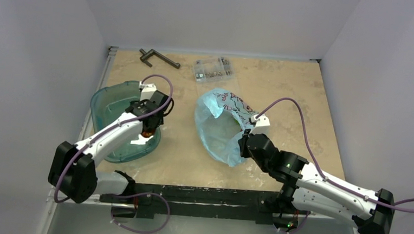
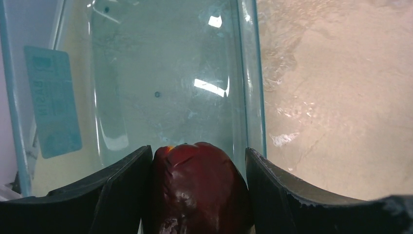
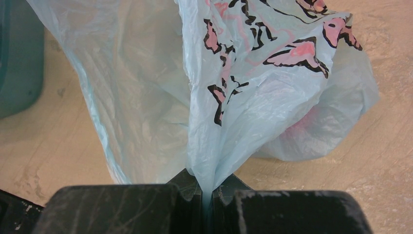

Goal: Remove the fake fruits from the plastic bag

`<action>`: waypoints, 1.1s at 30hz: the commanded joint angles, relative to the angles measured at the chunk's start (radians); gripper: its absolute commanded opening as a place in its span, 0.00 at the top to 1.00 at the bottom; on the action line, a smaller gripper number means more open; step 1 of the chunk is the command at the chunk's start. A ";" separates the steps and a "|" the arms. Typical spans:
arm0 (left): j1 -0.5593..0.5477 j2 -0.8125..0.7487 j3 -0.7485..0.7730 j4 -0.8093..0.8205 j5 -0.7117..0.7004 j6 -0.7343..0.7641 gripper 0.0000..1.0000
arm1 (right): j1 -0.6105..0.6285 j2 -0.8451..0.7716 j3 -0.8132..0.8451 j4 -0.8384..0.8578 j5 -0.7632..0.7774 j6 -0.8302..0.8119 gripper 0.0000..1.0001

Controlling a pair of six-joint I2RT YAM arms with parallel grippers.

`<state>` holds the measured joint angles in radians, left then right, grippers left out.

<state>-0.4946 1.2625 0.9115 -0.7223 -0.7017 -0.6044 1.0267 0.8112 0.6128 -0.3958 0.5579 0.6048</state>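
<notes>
While the left end effector (image 2: pixel 197 153) grasps a glossy dark red apple (image 2: pixel 197 192) over the teal translucent tub (image 2: pixel 165 73), the right end effector (image 3: pixel 207 192) is clenched on the thin light-blue plastic bag (image 3: pixel 253 87), printed with black-outlined pink lettering, resting crumpled on the bench (image 3: pixel 389 161).

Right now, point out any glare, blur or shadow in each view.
Left wrist: white glare spots on the tub floor, and the apple is close and soft. Right wrist: the bag print is sharp, with no glare. Top: even light, faint shadows on the table.
</notes>
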 commanded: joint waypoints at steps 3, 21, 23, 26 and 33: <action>0.061 0.100 -0.036 0.119 0.010 -0.090 1.00 | 0.001 -0.010 -0.003 0.022 0.011 -0.004 1.00; 0.092 0.050 -0.109 0.101 0.172 -0.132 0.26 | 0.000 -0.019 -0.007 0.024 0.007 -0.005 1.00; 0.095 0.036 -0.103 0.085 0.170 -0.135 0.19 | 0.001 -0.020 -0.007 0.023 0.005 -0.005 1.00; 0.101 0.008 -0.087 0.063 0.192 -0.132 0.15 | 0.001 -0.020 -0.005 0.025 -0.005 -0.009 1.00; 0.102 -0.165 -0.068 0.049 0.356 -0.112 0.17 | 0.000 -0.001 0.045 0.052 -0.055 -0.045 1.00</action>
<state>-0.3992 1.2133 0.8036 -0.6743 -0.4652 -0.7223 1.0267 0.8089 0.6128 -0.3923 0.5339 0.5961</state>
